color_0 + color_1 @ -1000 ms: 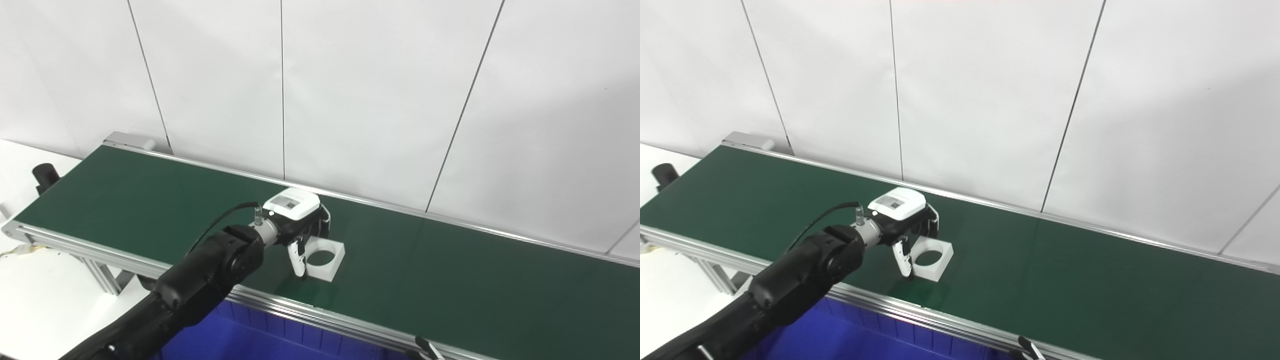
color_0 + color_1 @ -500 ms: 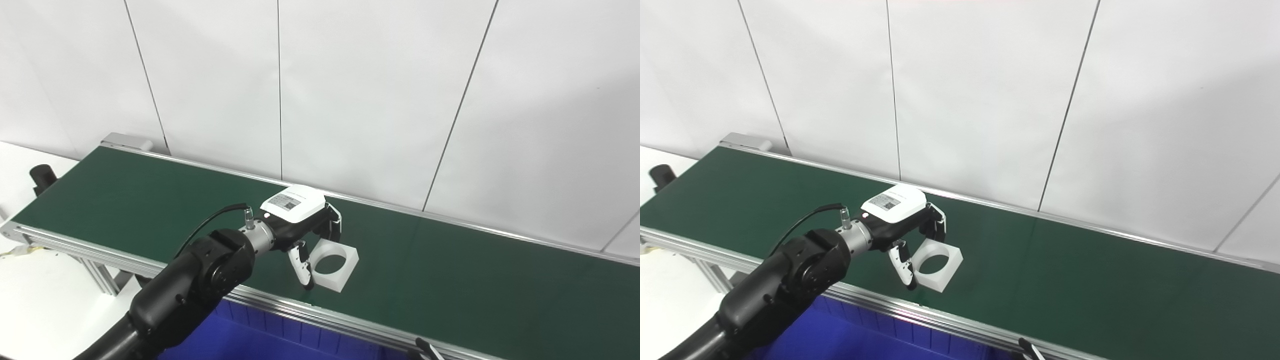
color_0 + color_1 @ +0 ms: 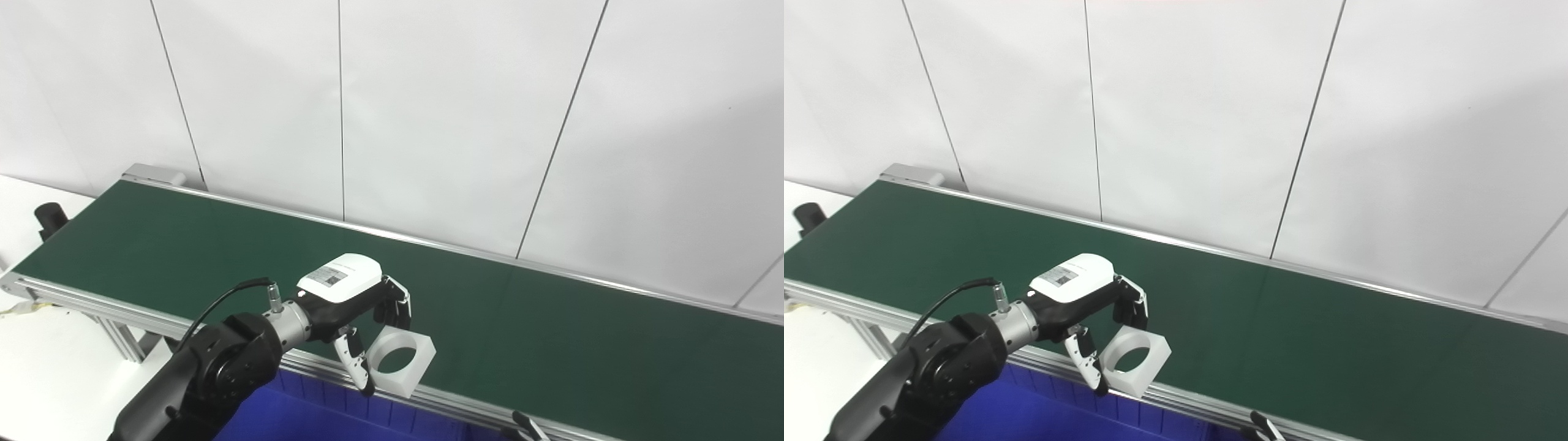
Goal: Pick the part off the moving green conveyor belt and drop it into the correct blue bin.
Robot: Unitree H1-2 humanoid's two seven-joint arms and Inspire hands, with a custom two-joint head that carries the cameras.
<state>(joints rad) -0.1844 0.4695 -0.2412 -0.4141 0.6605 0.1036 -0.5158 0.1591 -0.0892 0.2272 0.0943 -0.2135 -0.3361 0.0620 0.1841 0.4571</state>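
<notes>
The part (image 3: 401,361) is a white square block with a round hole through it. My left hand (image 3: 352,306) is shut on the part, thumb on its near side and fingers (image 3: 392,309) on its far side. It holds the part in the air above the near rail of the green conveyor belt (image 3: 551,331). The same hold shows in the right eye view (image 3: 1136,361). A blue bin (image 3: 306,416) lies below the belt's near edge, under my hand. Only a dark tip of my right hand (image 3: 527,425) shows at the bottom edge; its state is not visible.
The belt runs from upper left to lower right between aluminium rails (image 3: 465,404). White wall panels stand behind it. A black knob (image 3: 48,214) sits at the belt's left end, beside a white table surface (image 3: 55,367).
My left hand has lifted the part off the belt and carried it toward me, from the middle of the belt to above the near rail. The camera view has shifted slightly.
</notes>
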